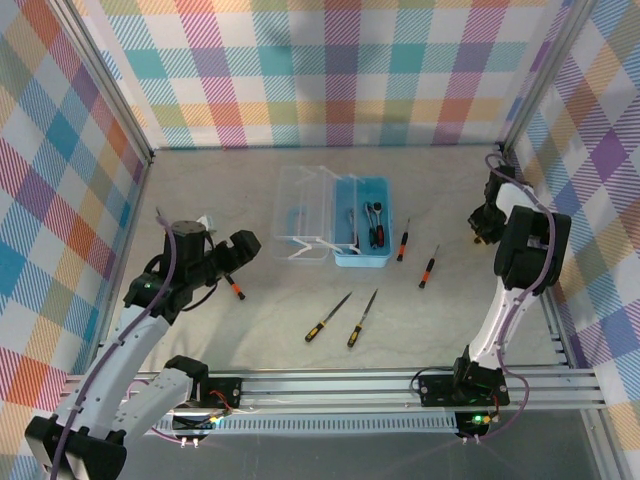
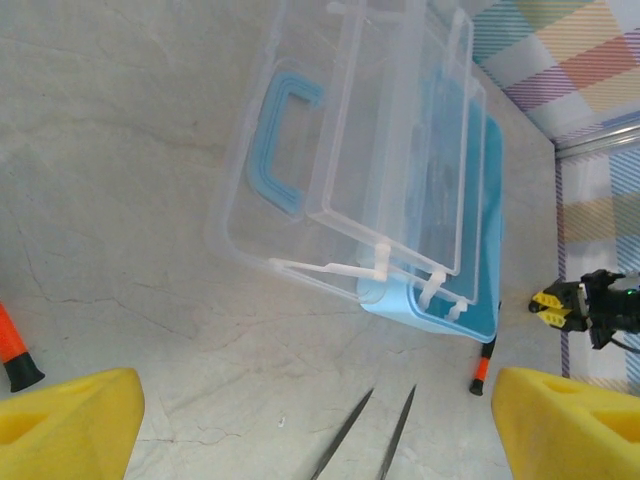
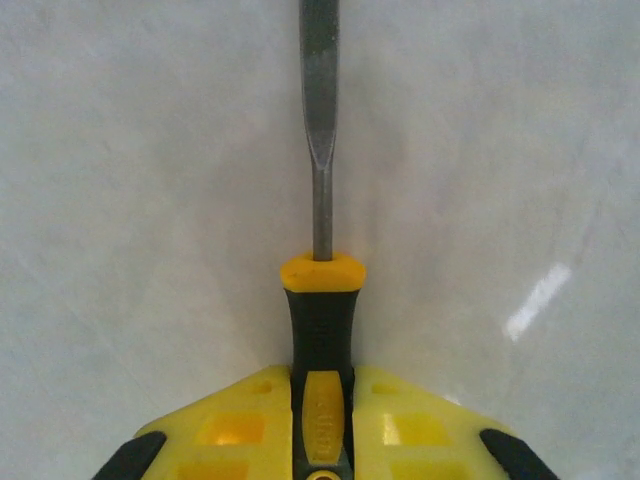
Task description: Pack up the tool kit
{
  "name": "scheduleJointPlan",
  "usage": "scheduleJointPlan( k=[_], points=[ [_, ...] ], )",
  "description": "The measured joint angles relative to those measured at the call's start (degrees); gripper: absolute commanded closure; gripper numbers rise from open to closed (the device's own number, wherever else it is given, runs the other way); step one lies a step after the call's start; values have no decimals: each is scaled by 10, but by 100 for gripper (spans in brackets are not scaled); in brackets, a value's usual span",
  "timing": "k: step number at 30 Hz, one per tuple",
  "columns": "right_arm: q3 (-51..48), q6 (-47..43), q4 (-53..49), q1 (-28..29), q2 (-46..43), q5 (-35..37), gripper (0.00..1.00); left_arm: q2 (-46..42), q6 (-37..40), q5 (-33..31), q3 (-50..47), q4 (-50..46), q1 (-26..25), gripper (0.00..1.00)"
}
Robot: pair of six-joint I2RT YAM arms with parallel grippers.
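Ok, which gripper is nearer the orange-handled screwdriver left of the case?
Left. Left gripper hangs beside that screwdriver; right gripper, gripping a yellow-black file, is beyond the case.

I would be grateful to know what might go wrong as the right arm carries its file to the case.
1. The right gripper holds the yellow-and-black file by its handle alone, so the long blade sticking out ahead may swing or slip in transit.
2. Two small red-and-black screwdrivers lie between it and the blue case; a low path could knock them.
3. The case already holds tools, so the blade might snag on them or the rim.
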Motion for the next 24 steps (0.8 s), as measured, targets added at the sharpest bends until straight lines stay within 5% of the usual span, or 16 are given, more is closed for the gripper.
scheduleJointPlan(
  k=[9, 17, 24],
  points=[
    [-176, -34, 16, 71, -161, -35, 88, -43, 0, 1, 3, -45, 0, 12],
    [-228, -72, 19, 110, -289, -64, 89, -93, -5, 0, 3, -94, 0, 12],
    [-229, -90, 5, 256, -372, -68, 90, -106, -30, 0, -20, -105, 0, 11]
  ],
)
